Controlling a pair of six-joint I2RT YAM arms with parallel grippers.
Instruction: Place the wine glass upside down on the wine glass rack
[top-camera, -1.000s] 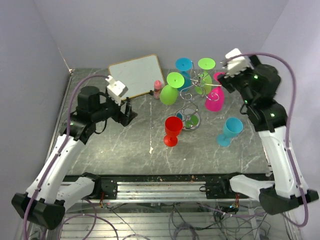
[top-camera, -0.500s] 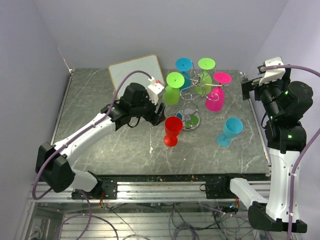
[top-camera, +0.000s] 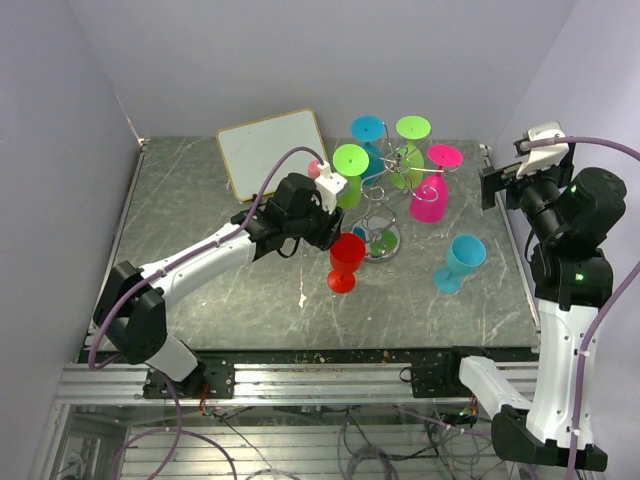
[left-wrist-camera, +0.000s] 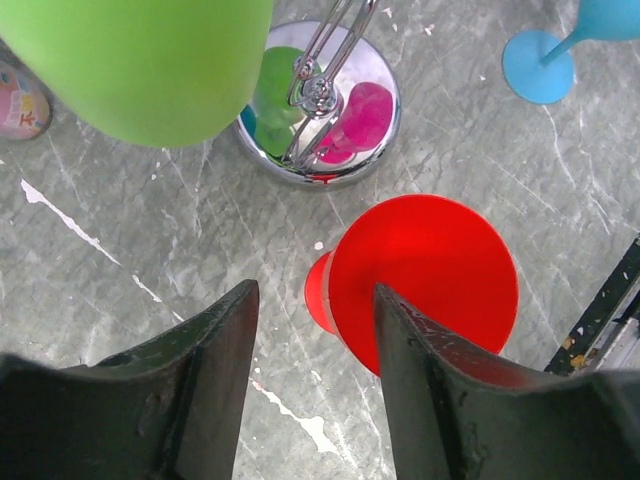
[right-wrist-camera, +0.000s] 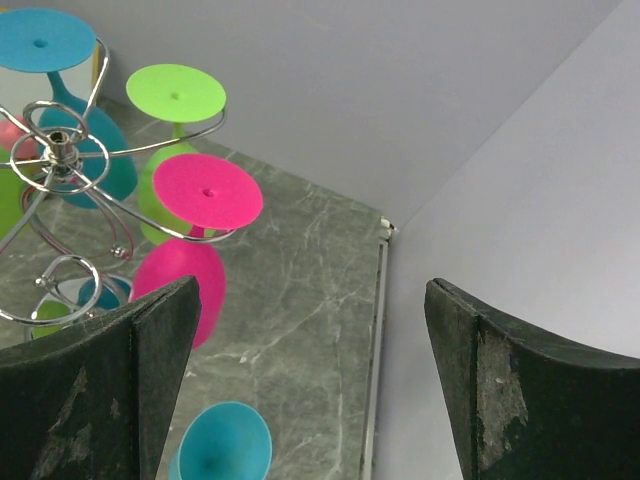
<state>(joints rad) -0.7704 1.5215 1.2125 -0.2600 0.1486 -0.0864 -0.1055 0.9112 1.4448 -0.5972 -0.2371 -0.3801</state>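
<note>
While your left gripper (left-wrist-camera: 312, 330) straddles the red wine glass (top-camera: 346, 262) rim, fingers apart and not touching, the wine glass rack (top-camera: 385, 205) stands at one o'clock. Your right gripper (right-wrist-camera: 310, 375) gapes wide, holding nothing.

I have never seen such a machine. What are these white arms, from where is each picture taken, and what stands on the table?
These are two robot arms, each ending in a two-finger gripper. One picture looks down from above; the others come from a camera on each wrist. On the table stands a wire wine glass rack with four glasses hanging upside down. A red glass and a blue glass stand beside it, and a white board lies behind. The left gripper reaches around the red glass, holding nothing yet. The right gripper is open and empty.
</note>
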